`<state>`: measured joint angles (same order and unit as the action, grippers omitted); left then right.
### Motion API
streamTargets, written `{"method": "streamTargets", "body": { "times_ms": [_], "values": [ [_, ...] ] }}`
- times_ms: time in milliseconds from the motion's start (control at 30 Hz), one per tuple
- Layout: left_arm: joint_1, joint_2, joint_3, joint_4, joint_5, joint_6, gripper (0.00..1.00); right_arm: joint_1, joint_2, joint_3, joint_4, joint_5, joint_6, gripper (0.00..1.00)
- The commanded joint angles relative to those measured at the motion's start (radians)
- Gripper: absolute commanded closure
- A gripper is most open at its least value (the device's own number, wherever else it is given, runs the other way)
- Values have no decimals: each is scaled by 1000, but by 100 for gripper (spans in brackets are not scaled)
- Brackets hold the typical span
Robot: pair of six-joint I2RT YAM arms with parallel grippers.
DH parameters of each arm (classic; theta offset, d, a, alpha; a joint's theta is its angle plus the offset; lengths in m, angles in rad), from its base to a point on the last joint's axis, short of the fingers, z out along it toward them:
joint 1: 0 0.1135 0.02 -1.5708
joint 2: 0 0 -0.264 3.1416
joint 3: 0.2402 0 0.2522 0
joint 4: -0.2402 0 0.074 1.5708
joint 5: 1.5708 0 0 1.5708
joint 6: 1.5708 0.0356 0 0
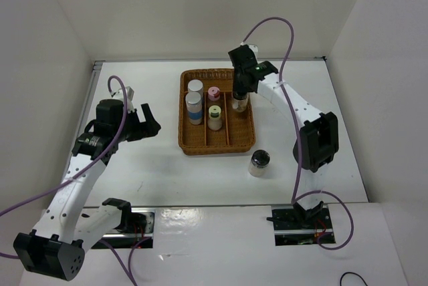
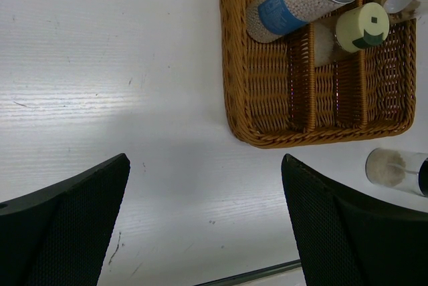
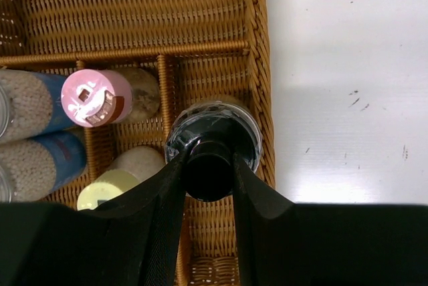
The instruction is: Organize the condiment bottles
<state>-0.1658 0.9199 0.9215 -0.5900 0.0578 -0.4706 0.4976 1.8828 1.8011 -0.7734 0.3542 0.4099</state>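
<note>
Six shakers in all. There are two white ones with blue bands, the upper white shaker (image 1: 194,86) and the lower white shaker (image 1: 194,107). There is one pink shaker (image 1: 213,92) and one yellow-green shaker (image 1: 214,111). There are also two clear ones with black tops, the held clear shaker (image 3: 214,122) and the loose clear shaker (image 1: 259,163). There is one wicker tray (image 1: 215,150) and two pincers.

The right pincer (image 3: 208,166) reaches down over the tray from the upper right of the top view. It is pinching the black top of the held clear shaker, one finger pressed on each side. Whether that shaker's base touches the tray floor cannot be told.

The left pincer (image 2: 205,166) is spread wide and grips nothing. It sits over bare table (image 1: 147,166) at the left of the top view, well apart from the tray. In its own view the tray fills the upper right, and the loose clear shaker shows at the right edge.

The tray is split into three long lanes below a cross divider. The left lane holds the two white shakers, one above the other in the frame. The middle lane holds the pink shaker with the yellow-green shaker just below it. Over the right lane is the held clear shaker, close under the divider. That makes five in or over the tray. The loose clear shaker stands upright on the table just outside the tray's lower right corner.
</note>
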Motion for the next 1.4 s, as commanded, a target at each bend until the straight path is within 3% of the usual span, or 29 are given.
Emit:
{"method": "streamTargets", "body": {
  "times_ms": [0, 767, 867, 1100, 1233, 1367],
  "values": [
    [5, -7, -6, 39, 16, 20, 0, 4, 22, 57, 74, 14, -6, 97],
    [5, 20, -6, 39, 34, 20, 0, 4, 154, 55, 160, 45, -6, 93],
    [5, 20, -6, 39, 34, 20, 0, 4, 174, 64, 140, 54, -6, 82],
    [5, 20, -6, 39, 34, 20, 0, 4, 119, -22, 120, 65, 32, 20],
    [5, 20, -6, 39, 34, 29, 0, 4, 9, -71, 129, 42, 41, 6],
    [5, 11, -6, 39, 34, 29, 0, 15, -175, -182, 126, 0, 50, 3]
  ]
}}
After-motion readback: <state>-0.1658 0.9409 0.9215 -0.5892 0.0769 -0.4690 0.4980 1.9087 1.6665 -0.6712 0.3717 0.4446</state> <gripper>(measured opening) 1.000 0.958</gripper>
